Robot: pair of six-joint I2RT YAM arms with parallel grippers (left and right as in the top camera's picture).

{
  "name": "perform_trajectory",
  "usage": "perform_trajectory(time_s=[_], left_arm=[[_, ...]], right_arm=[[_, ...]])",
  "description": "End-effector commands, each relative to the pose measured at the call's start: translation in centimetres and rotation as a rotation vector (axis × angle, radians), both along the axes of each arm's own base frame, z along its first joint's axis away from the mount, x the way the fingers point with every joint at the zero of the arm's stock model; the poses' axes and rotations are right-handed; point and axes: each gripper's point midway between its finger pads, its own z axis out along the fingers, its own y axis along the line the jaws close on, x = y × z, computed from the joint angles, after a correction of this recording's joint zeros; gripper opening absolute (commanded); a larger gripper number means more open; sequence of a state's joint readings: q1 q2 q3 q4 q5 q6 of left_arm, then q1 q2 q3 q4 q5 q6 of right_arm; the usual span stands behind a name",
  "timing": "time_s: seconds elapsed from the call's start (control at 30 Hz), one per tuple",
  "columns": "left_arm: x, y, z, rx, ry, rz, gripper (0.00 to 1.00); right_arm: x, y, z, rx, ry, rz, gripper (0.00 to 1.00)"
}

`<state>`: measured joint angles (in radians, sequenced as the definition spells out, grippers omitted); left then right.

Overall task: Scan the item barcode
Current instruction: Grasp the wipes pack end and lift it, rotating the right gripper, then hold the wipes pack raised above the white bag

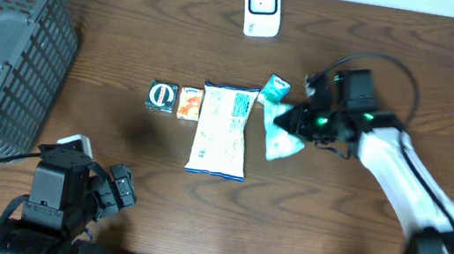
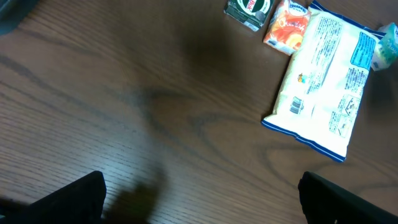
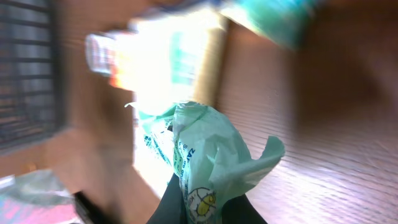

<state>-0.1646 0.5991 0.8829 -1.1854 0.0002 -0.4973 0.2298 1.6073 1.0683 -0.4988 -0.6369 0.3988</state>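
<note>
A grey mesh basket (image 1: 6,51) fills the upper left of the overhead view. Most of its inside is cut off by the frame edge, so what it holds cannot be told. At top centre a white scanner unit (image 1: 262,5) stands on the wooden bench (image 1: 381,42), well apart from the goods. A row of items lies across the middle of the frame: a small dark packet (image 1: 162,96) (image 2: 249,9) with a round logo, an orange carton (image 1: 190,102) (image 2: 287,25) just beside it, then a large white snack bag (image 1: 223,131) (image 2: 326,81) lying flat, with a teal packet (image 1: 274,87) (image 2: 385,50) near its upper right corner. The right arm (image 1: 407,179) reaches in from the lower right, and the right jaws are closed tight on a crinkled pale green pouch (image 1: 281,139) (image 3: 205,162), pinched at its lower end in the right wrist view. The pouch is just right of the white bag, lifted off the bench. The left arm (image 1: 53,192) is at the lower left, its left jaws spread wide with nothing between them, over bare wood well short of the row.
</note>
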Motion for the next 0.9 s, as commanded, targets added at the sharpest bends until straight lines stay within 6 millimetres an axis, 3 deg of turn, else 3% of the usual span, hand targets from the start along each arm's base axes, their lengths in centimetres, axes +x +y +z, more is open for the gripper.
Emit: perform_trajectory(time_s=[0.0,0.07,0.2,0.33,0.43,0.63,0.87], left_arm=[[-0.1,0.2,-0.1,0.008,0.000,0.006,0.98],[-0.1,0.2,-0.1,0.008,0.000,0.006,0.98],[-0.1,0.2,-0.1,0.008,0.000,0.006,0.98],[-0.1,0.2,-0.1,0.008,0.000,0.006,0.98],[-0.1,0.2,-0.1,0.008,0.000,0.006,0.98],[-0.1,0.2,-0.1,0.008,0.000,0.006,0.98],[-0.1,0.2,-0.1,0.008,0.000,0.006,0.98]], right_arm=[[-0.8,0.9,7.8,0.101,-0.216,0.061,0.01],[-1.5,1.1,11.4,0.127,-0.332,0.071,0.01],[-3.3,1.2,16.5,0.191,-0.449,0.055,0.01],[-5.1,1.4,19.8,0.261,-0.480,0.025,0.01],[-6.0,1.8,20.8,0.327,-0.412,-0.021,0.01],[-6.8,3.0,20.9,0.436,-0.202,-0.112,0.01],[-5.9,3.7,22.2,0.505,-0.201,-0.132,0.01]])
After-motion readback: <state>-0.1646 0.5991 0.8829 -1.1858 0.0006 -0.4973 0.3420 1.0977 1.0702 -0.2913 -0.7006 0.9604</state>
